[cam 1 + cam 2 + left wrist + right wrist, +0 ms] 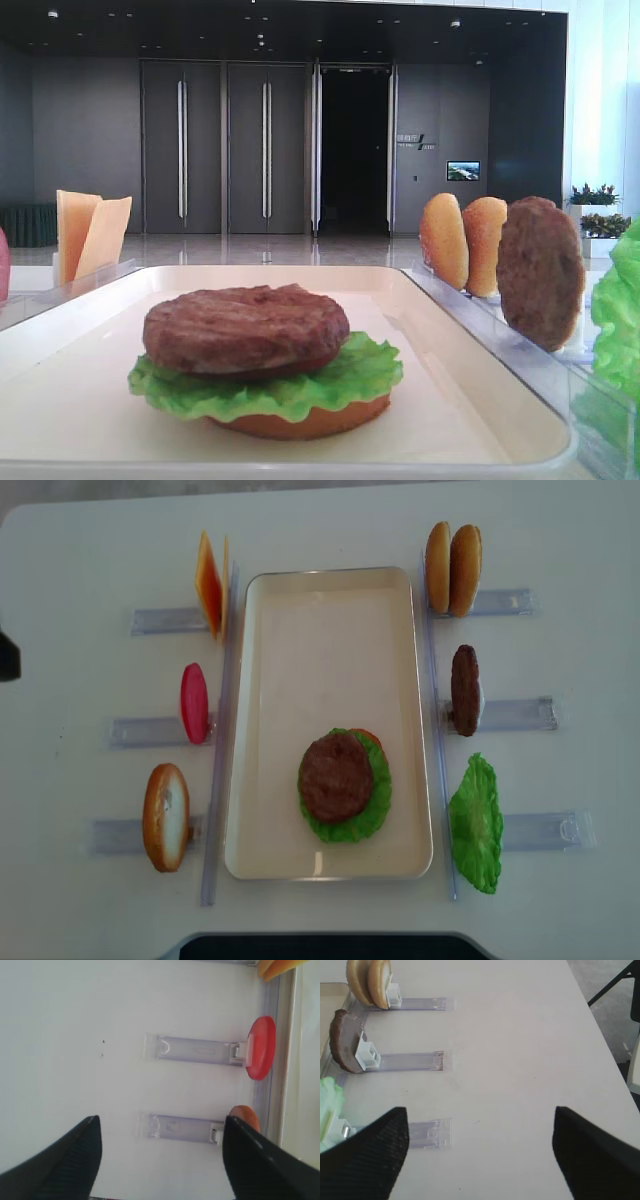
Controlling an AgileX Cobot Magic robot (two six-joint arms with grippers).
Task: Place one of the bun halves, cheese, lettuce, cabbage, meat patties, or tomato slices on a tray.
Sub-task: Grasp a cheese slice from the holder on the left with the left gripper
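The left end effector (160, 1160) has its two dark fingers spread wide with nothing between them, above bare table (75, 1035). The right end effector (480, 1155) is likewise spread and empty, over the table near the clear holders (410, 1061).

The left wrist view shows a red tomato slice (261, 1047) standing on edge at a holder's end, with a bun half (246, 1116) partly cut off behind the finger. The right wrist view shows two upright bun halves (370, 980), a standing meat patty (345, 1040) and a sliver of lettuce (330, 1105) at the frame's edge.

The overhead view alone gives the whole layout: the tray (330, 610) lies mid-table, and toward its near end sits a stack of a meat patty (335, 777) on lettuce (375, 810) on a bun half, whose orange edge barely peeks out. Cheese (210, 585) stands by the tray's far left corner. Neither arm shows clearly in that view.

The low front view shows the stack's bun half (300, 422) plainly under the lettuce, but crops the items at both sides.
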